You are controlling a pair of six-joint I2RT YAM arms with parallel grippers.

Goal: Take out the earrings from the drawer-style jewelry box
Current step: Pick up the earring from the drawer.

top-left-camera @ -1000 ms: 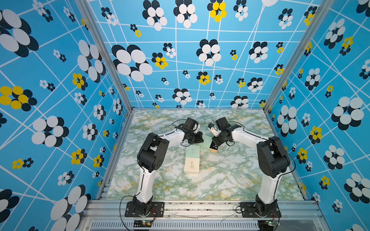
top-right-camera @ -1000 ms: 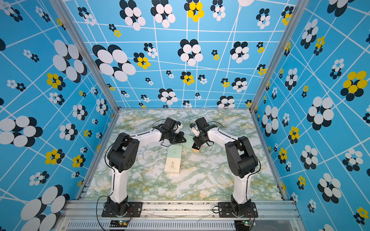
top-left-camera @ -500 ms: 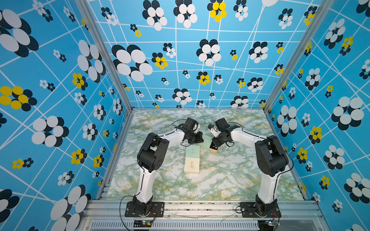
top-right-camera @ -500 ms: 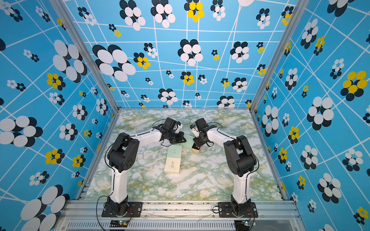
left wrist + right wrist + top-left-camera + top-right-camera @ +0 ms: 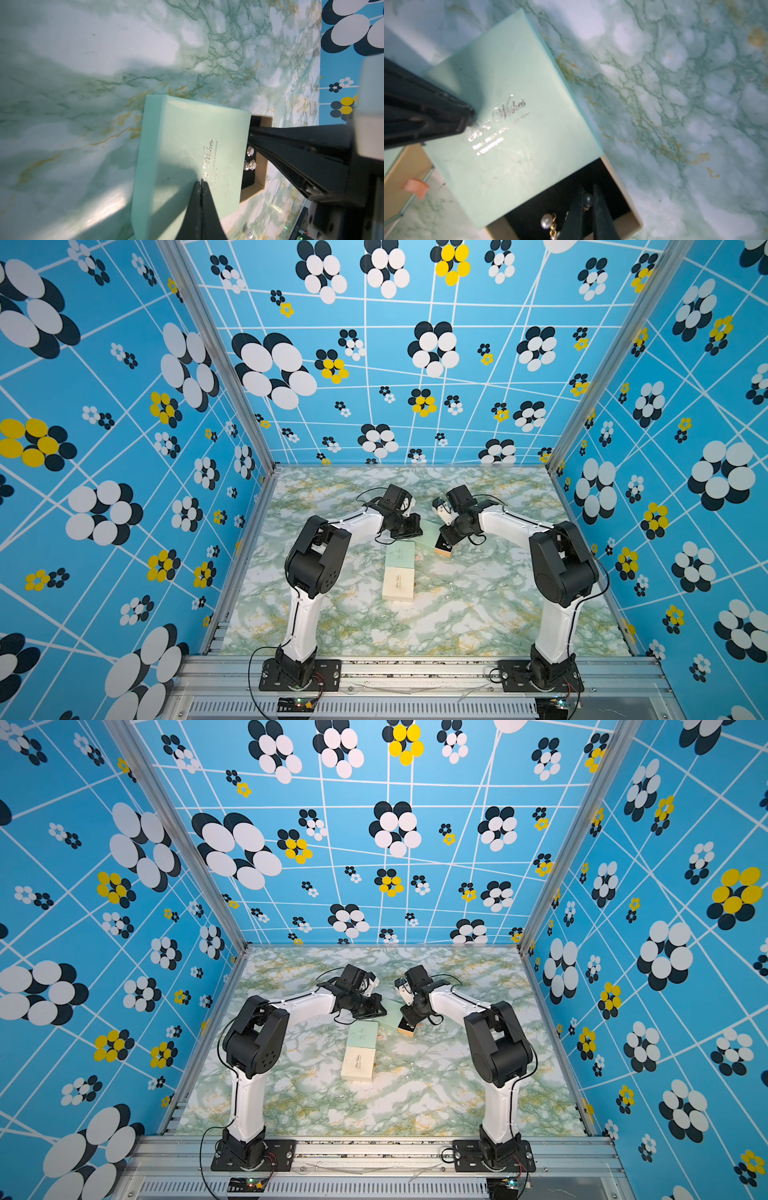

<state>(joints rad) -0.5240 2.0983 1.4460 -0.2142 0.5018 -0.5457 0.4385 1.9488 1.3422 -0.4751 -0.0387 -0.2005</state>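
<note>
Honestly, our grip looks thin: our right pincer [image 5: 588, 190], wrist pitched steeply down into the open drawer [image 5: 632, 223], clenches on one pearl earring [image 5: 588, 201], which could slip free on lifting or snag the second earring [image 5: 546, 221] just beside the tips. Our left pincer [image 5: 201, 182], clenched empty, presses on the mint sleeve [image 5: 187, 135] from above.

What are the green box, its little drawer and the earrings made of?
The green box looks like matte card with shiny foil lettering. The drawer: plain tan cardboard, dark lining. The earrings: glossy pearl-like beads on glinting metal; real pearl or plastic, cannot tell.
</note>
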